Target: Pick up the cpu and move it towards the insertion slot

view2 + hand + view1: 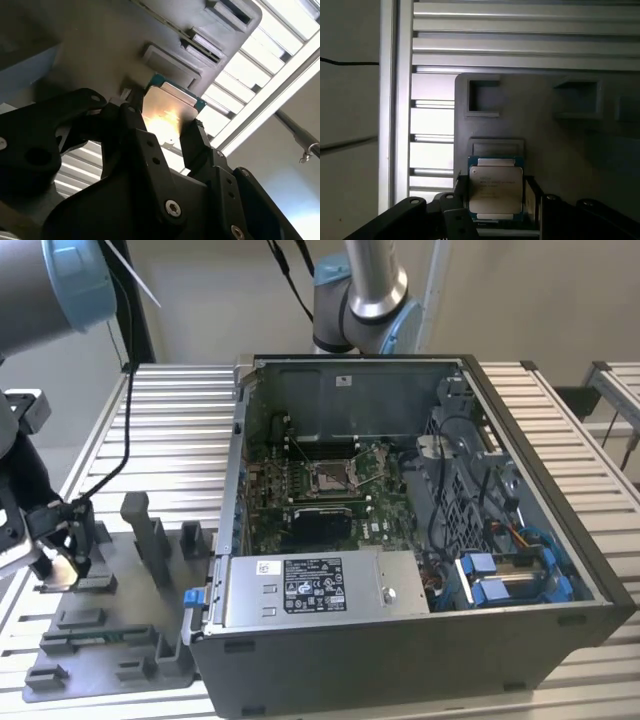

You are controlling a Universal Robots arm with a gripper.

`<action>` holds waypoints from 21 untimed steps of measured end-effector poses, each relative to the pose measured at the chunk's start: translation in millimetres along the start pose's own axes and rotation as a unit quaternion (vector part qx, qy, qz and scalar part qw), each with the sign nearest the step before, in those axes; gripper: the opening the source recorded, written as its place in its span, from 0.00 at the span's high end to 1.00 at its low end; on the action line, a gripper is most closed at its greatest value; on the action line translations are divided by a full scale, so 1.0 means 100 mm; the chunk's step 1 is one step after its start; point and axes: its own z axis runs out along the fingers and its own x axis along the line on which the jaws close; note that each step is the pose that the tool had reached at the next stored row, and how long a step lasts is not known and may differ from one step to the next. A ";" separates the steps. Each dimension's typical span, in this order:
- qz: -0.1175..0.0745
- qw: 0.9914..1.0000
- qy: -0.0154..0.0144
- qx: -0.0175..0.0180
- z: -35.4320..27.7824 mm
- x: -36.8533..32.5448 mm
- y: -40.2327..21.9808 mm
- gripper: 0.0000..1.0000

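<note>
The cpu [495, 189] is a small square chip with a silvery face and a green rim, also lit brightly in the second wrist view [169, 111]. My gripper [496, 197] [162, 122] has a black finger against each of two opposite edges and is shut on the chip, just over the grey fixture plate [545, 150]. In the exterior view the gripper [58, 552] hangs at the left above that plate [110, 640]. The insertion slot [330, 477] is a metal-framed socket with thin wire levers on the green motherboard inside the open computer case [520, 610], well off to the exterior view's right.
Grey fixture uprights [146, 530] stand between the gripper and the case wall [232, 490]. A silver power supply [305, 590] and blue-tagged cables [505, 575] fill the case's near side. A slatted aluminium table [170, 410] carries everything. An arm base [362, 300] rises behind the case.
</note>
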 end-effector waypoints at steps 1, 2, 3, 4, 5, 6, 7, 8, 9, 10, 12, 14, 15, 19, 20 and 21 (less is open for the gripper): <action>0.000 1.000 0.000 0.000 -0.045 0.001 0.002 1.00; 0.000 1.000 0.000 0.000 -0.094 0.002 0.004 1.00; 0.000 1.000 0.001 0.000 -0.137 0.002 0.005 1.00; 0.000 1.000 0.001 0.000 -0.182 0.003 0.007 1.00; 0.001 1.000 0.001 0.000 -0.227 0.004 0.009 1.00; 0.001 1.000 0.001 0.000 -0.272 0.004 0.011 1.00; 0.001 1.000 0.001 0.000 -0.318 0.005 0.012 1.00; 0.001 1.000 0.001 0.000 -0.366 0.006 0.014 1.00; 0.001 1.000 0.001 0.000 -0.411 0.007 0.016 1.00; 0.001 1.000 0.001 0.000 -0.456 0.007 0.018 1.00; 0.001 1.000 0.001 0.000 -0.549 0.009 0.021 1.00; 0.001 1.000 0.001 0.000 -0.638 0.010 0.025 1.00; 0.001 1.000 0.001 0.000 -0.681 0.010 0.026 1.00; 0.001 1.000 0.001 0.000 -0.866 0.014 0.033 1.00; 0.001 1.000 0.001 0.000 -0.912 0.014 0.035 1.00; 0.001 1.000 0.001 0.000 -0.953 0.015 0.037 1.00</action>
